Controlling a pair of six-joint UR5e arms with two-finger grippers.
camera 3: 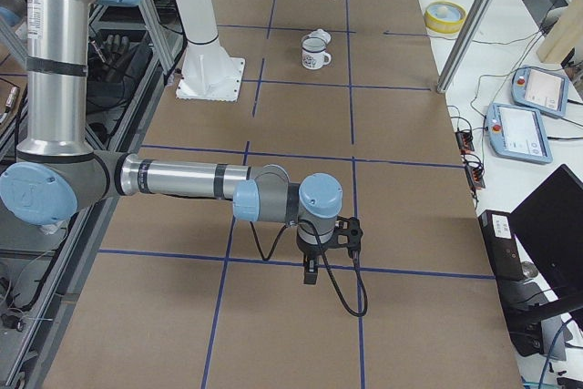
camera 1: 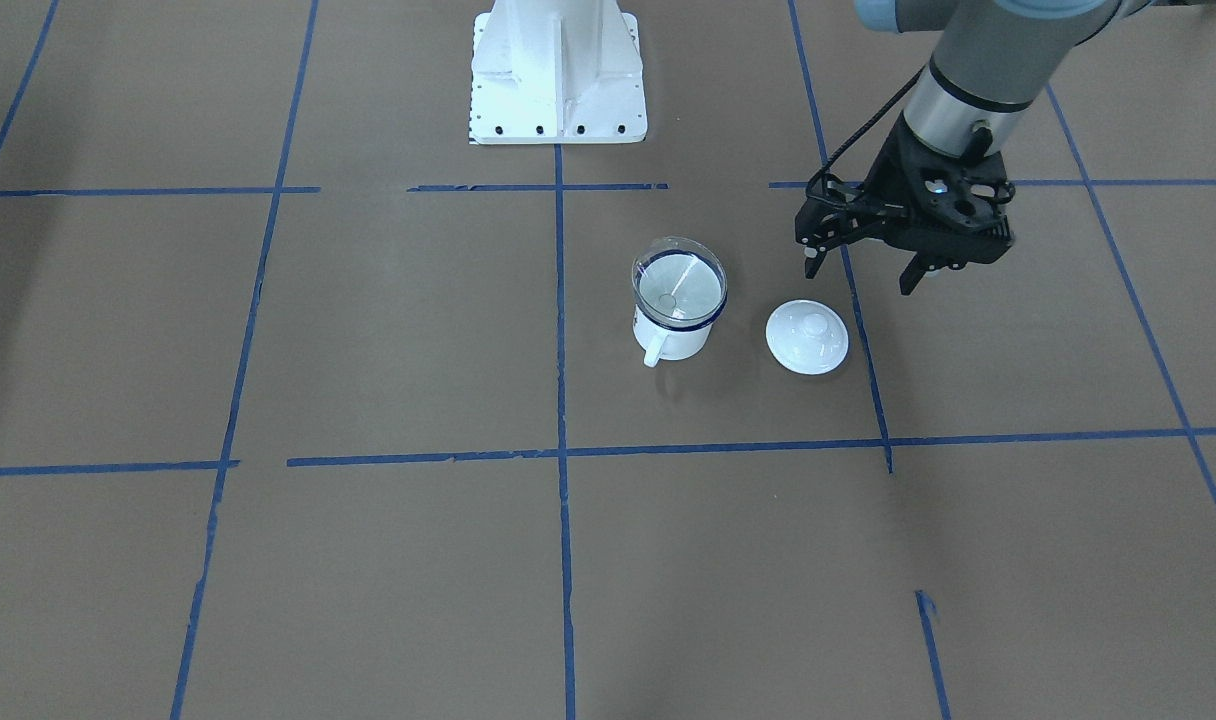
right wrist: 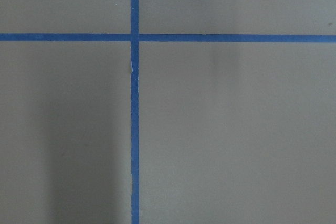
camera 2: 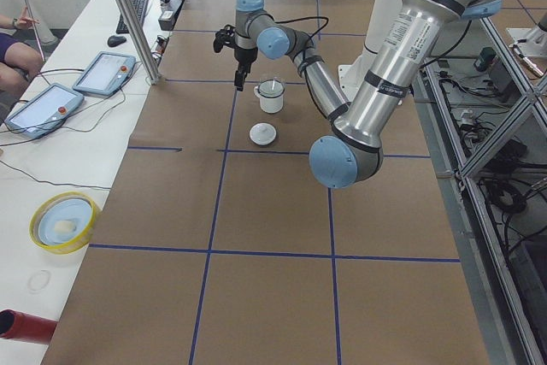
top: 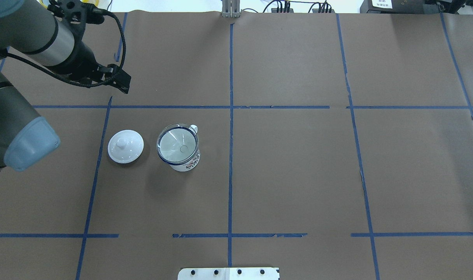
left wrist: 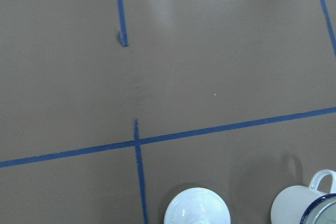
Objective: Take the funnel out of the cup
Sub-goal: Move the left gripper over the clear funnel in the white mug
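Nearest to the front-facing camera, the white domed lid (camera 1: 807, 337) is seen lying on the brown surface (camera 1: 368, 350), just beside the cup (camera 1: 680, 343) but apart from it. The clear funnel (camera 1: 680, 283) is seated in the mouth of the cup. The left gripper (camera 1: 861, 277) is held above the surface near the lid, its fingers (camera 1: 913, 275) spread apart and empty. The right gripper (camera 3: 310, 272) is well apart from the cup; its fingers are open.

Even overhead light, soft faint shadows, wrist views slightly blurred
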